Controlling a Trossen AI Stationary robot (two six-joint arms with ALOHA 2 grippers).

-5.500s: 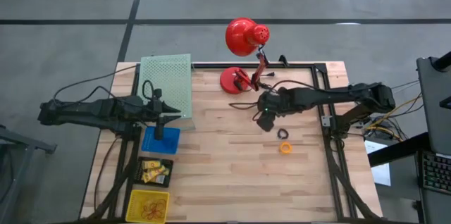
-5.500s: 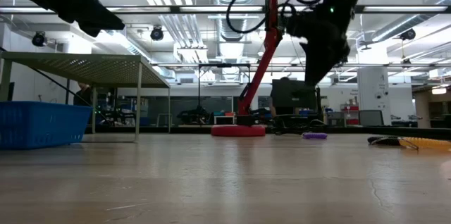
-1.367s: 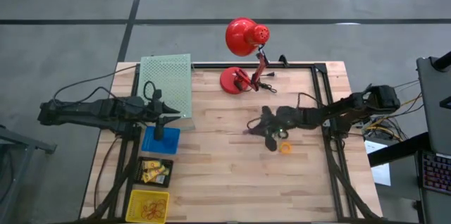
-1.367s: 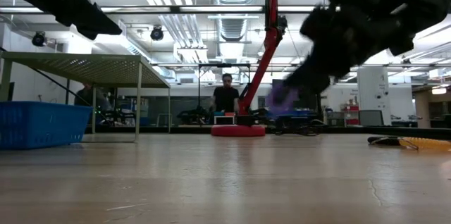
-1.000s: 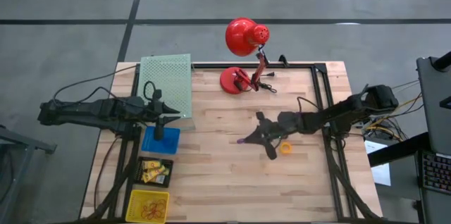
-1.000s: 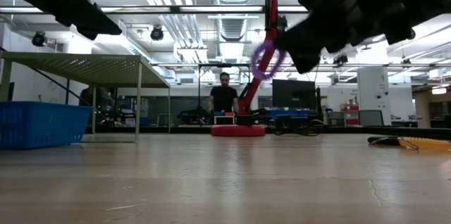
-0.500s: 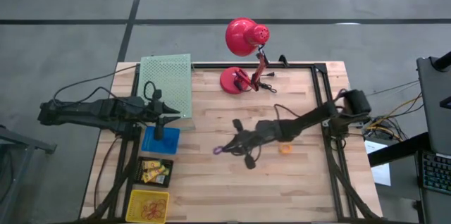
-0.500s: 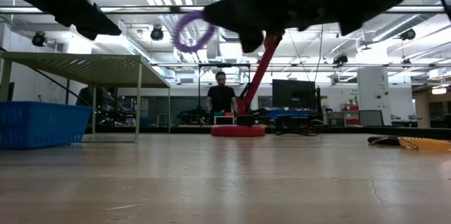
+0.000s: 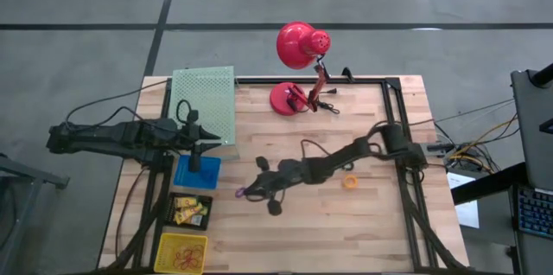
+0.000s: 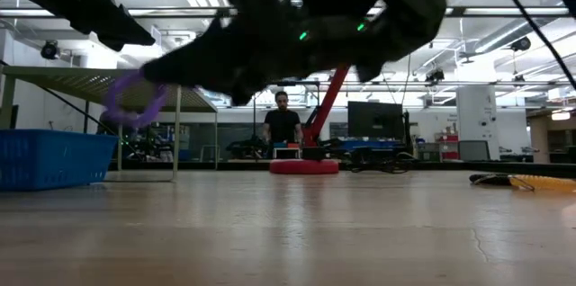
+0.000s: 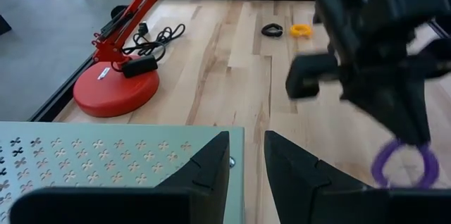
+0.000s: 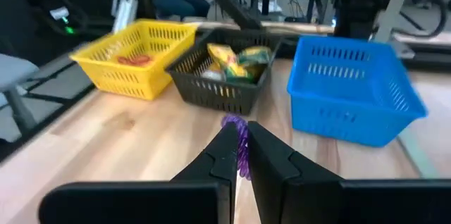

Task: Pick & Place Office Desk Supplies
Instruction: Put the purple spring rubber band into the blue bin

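Note:
My right gripper (image 9: 251, 192) reaches across the middle of the table toward its left side, shut on a purple ring (image 9: 241, 193), which also shows in the low view (image 10: 135, 106) and between the fingers in the right wrist view (image 12: 242, 146). An orange ring (image 9: 350, 182) lies flat on the wood at the right, with a black ring (image 11: 271, 30) beside it. My left gripper (image 9: 210, 143) hovers over the blue basket (image 9: 187, 174), its fingers (image 11: 211, 164) apart with nothing between them. My right gripper pinches the purple ring's rim (image 12: 242, 131) between its two fingertips. The fingers come from the table's right, slanting slightly down. The ring sticks out beyond the fingertips, its loop (image 10: 133, 117) hanging below them, lifted clear of the table.
Three baskets line the left near side: the blue one, a black one (image 9: 191, 210) with yellow pieces, a yellow one (image 9: 182, 252) with red bands. A green perforated stand (image 9: 205, 102) is at the far left. A red desk lamp (image 9: 292, 98) stands at the far edge. A person (image 10: 282, 124) stands beyond the table.
My right gripper has swept from the table's right side toward its left and near edges, now shut on the purple ring. The ring has been lifted clear of the table and now hangs closer to the baskets.

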